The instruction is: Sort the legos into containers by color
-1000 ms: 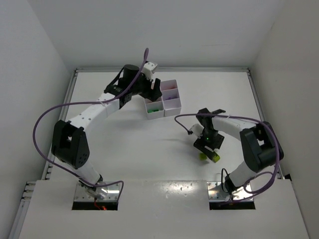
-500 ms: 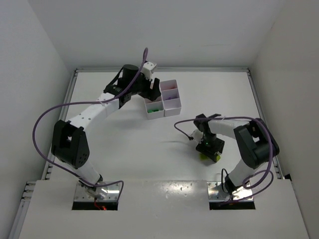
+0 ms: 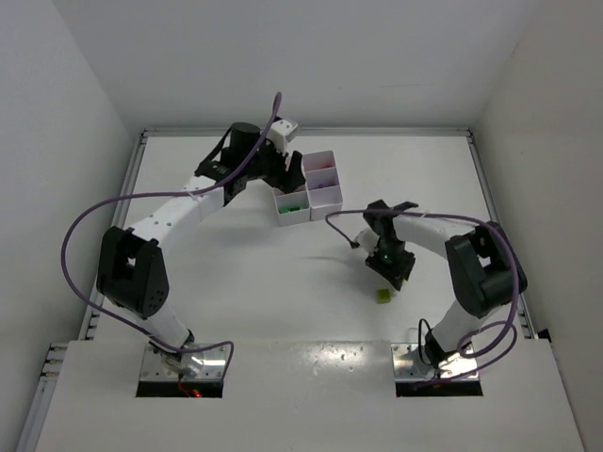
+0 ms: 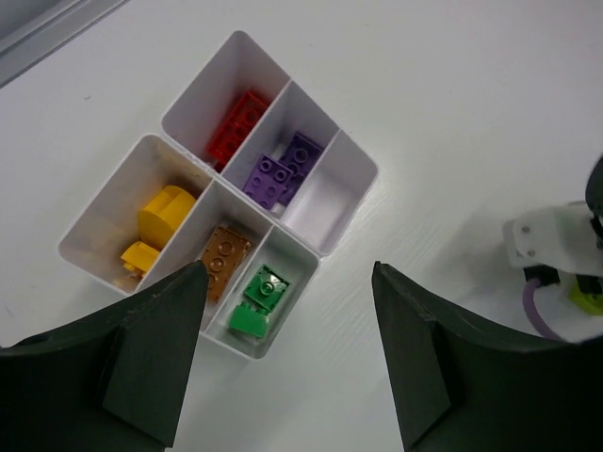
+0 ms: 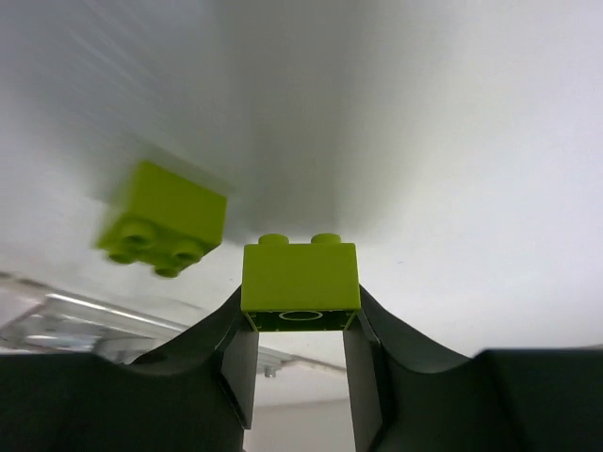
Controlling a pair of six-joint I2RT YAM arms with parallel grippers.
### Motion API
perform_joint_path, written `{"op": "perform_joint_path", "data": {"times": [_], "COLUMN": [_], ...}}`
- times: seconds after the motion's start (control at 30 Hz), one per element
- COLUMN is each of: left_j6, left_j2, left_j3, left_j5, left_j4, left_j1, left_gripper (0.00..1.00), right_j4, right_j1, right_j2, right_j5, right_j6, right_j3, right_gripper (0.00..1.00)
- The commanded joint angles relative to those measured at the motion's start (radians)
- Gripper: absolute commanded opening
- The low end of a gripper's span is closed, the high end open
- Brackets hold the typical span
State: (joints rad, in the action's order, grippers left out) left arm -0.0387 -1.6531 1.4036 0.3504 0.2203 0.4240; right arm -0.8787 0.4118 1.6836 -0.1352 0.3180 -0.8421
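While my left arm hovers at the tray, my right arm grips a lime brick over the white table point(image 3: 283, 273).

From overhead I see the left arm point(image 3: 179, 212) reaching to upper centre and the right arm point(image 3: 443, 231) bent at centre right. The six-compartment tray point(image 4: 350, 179) fills the upper left of the left wrist view. Its upper-right row holds red bricks point(image 4: 238, 124), purple bricks point(image 4: 281, 169) and one bare cell. Its lower-left row holds yellow bricks point(image 4: 160, 221), a brown brick point(image 4: 224, 259) and green bricks point(image 4: 259, 297). The left gripper point(image 4: 287, 282) stands wide above it, holding nothing. The right gripper point(image 5: 300, 320) is clamped narrow on a lime brick point(image 5: 301, 278). A second lime brick point(image 5: 165, 219), blurred, lies on the table at the left of that view.
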Motion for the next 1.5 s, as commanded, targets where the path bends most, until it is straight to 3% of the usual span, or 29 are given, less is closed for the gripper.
{"op": "perform_joint_path", "data": {"times": [0.0,0.13,0.23,0.37,0.43,0.5,0.63,0.8,1.07,1.47], "left_j6": [0.049,0.025,0.003,0.052,0.103,0.125,0.172,0.201,0.298,0.298], "left_j2": [0.067,0.113,0.137,0.161,0.133,0.084,-0.086,-0.246,-0.364,-0.474], "left_j3": [-0.055,-0.123,-0.178,-0.232,-0.232,-0.203,-0.053,0.017,0.017,0.1], "left_j5": [0.12,0.278,0.399,0.476,0.464,0.339,0.22,0.185,0.188,0.171], "left_j4": [-0.056,-0.056,-0.065,-0.065,-0.065,-0.035,0.047,0.065,0.088,0.067], "left_j1": [-0.01,-0.01,-0.01,0.057,0.129,0.191,0.335,0.404,0.55,0.622], "left_gripper": [0.76,0.76,0.76,0.76,0.75,0.73,0.73,0.73,0.73,0.79], "right_j4": [-0.049,-0.048,-0.016,0.058,0.081,0.092,0.092,0.101,0.092,0.083], "right_j1": [-0.031,-0.093,-0.136,-0.243,-0.309,-0.41,-0.521,-0.565,-0.614,-0.654], "right_j2": [-0.082,-0.186,-0.226,-0.22,-0.197,-0.154,-0.091,-0.081,-0.099,-0.119], "right_j5": [0.126,0.238,0.312,0.201,0.187,0.187,0.197,0.223,0.253,0.273], "right_j6": [-0.007,-0.019,-0.135,-0.287,-0.379,-0.434,-0.499,-0.519,-0.499,-0.49], "right_j3": [-0.169,-0.337,-0.399,-0.436,-0.471,-0.514,-0.58,-0.609,-0.609,-0.589], "right_gripper": [0.0,0.0,0.0,0.0,0.0,0.0,0.0,0.0,0.0,0.0]}}
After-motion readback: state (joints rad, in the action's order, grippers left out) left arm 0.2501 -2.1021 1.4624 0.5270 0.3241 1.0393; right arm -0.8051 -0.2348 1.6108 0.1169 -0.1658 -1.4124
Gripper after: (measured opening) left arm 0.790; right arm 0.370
